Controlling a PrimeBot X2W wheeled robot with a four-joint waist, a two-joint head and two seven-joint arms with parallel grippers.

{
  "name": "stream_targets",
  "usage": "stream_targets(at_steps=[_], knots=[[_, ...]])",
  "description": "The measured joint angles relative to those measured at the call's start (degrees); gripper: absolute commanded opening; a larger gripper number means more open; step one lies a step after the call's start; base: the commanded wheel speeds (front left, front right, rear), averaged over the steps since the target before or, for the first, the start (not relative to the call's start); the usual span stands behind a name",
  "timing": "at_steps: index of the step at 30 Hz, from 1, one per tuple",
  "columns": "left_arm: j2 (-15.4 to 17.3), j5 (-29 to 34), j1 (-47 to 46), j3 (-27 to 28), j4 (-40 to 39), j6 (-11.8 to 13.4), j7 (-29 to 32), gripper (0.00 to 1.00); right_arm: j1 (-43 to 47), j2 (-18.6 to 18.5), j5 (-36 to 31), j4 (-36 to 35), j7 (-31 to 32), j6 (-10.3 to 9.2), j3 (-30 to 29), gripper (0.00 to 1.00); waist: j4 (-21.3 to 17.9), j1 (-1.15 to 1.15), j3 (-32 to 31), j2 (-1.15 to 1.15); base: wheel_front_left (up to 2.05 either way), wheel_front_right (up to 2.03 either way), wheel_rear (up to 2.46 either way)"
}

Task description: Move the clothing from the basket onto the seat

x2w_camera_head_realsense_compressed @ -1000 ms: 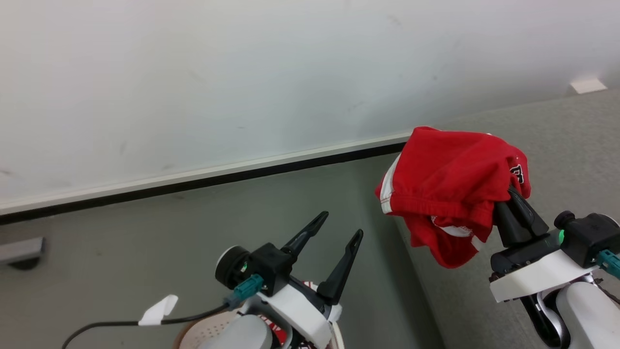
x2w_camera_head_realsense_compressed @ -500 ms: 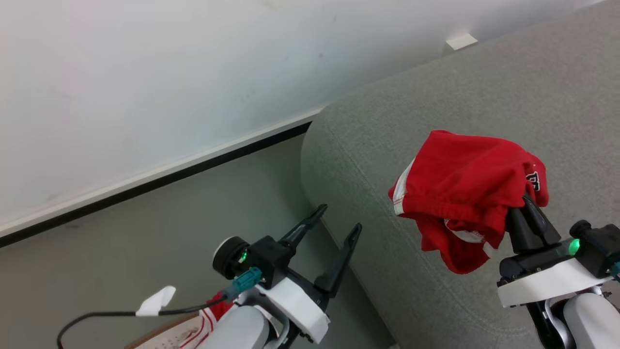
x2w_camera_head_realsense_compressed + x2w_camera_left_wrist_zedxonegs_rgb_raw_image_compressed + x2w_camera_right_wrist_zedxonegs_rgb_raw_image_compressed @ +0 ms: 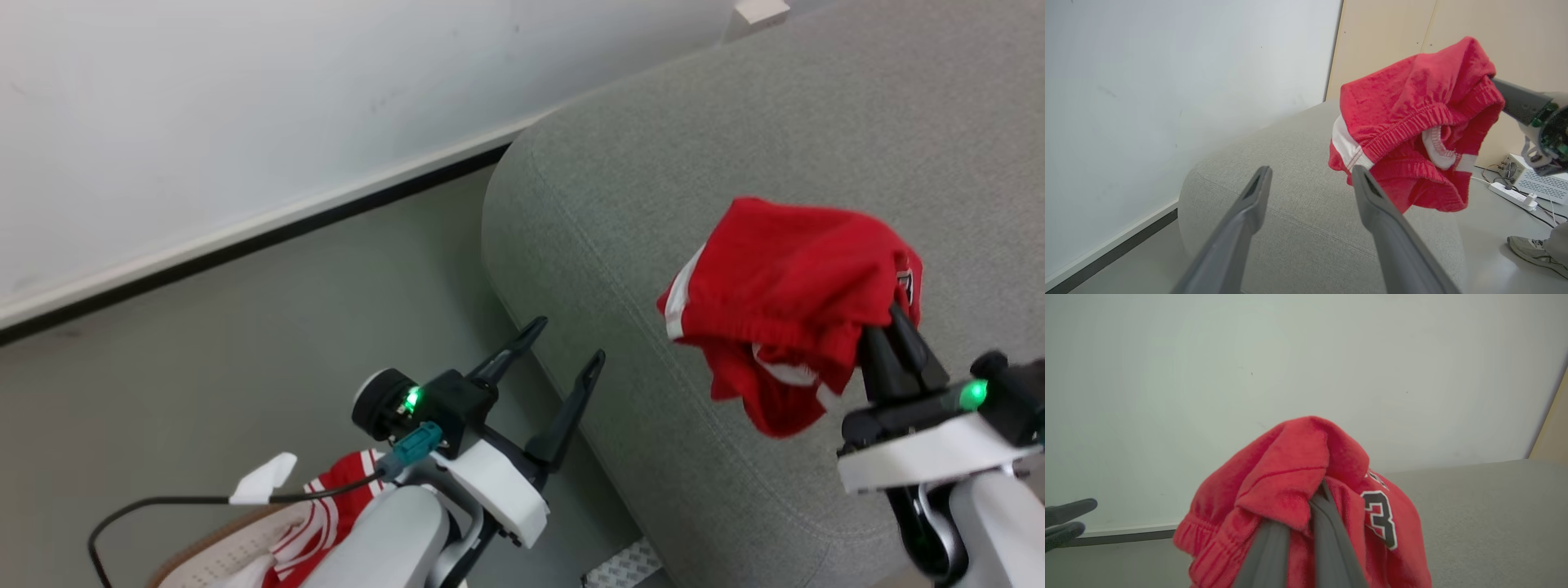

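Note:
A bunched red garment with white trim (image 3: 784,302) hangs from my right gripper (image 3: 894,322), which is shut on it above the grey seat (image 3: 637,188). The same clothing (image 3: 1412,122) shows in the left wrist view over the seat (image 3: 1298,208), and close up in the right wrist view (image 3: 1298,486) with a number on it. My left gripper (image 3: 567,347) is open and holds nothing, beside the seat's left edge. More red and white clothing (image 3: 326,510) lies in the basket (image 3: 212,547) at the lower left, partly hidden by my left arm.
A white wall with a dark baseboard (image 3: 245,237) runs behind the grey floor (image 3: 204,351). A black cable with a white tag (image 3: 261,488) trails from my left arm. A person's shoe (image 3: 1531,249), a power strip (image 3: 1511,194) and a white box (image 3: 1531,177) lie beyond the seat.
The camera has turned, so the seat now takes up more of the head view and the basket's clothing shows. The right gripper still holds the red garment; the left stays open.

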Motion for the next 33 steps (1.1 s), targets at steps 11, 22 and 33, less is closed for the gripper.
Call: stream_targets(at_steps=[11, 22, 33], knots=[[1.8, 2.6, -5.0, -0.9, -2.0, 0.5, 2.0, 1.0, -14.9, -4.9, 6.9, 9.1, 0.0, 0.0, -5.2, 0.0, 3.4, 0.01, 9.4, 0.0, 0.0, 0.0, 0.0], [3.0, 5.0, -9.7, -1.7, -4.9, 1.0, 4.0, 1.0, -28.8, -12.7, 9.8, 24.0, 0.0, -0.01, -11.4, 0.0, 11.4, 0.01, 22.4, 0.0, 0.0, 0.0, 0.0], [2.9, 5.3, -11.0, -1.7, -4.4, 1.7, 2.8, 1.0, -33.9, -16.0, 9.7, 45.6, 1.1, -0.01, -1.6, 0.35, 17.9, 0.02, 29.0, 0.0, 0.0, 0.0, 0.0]])
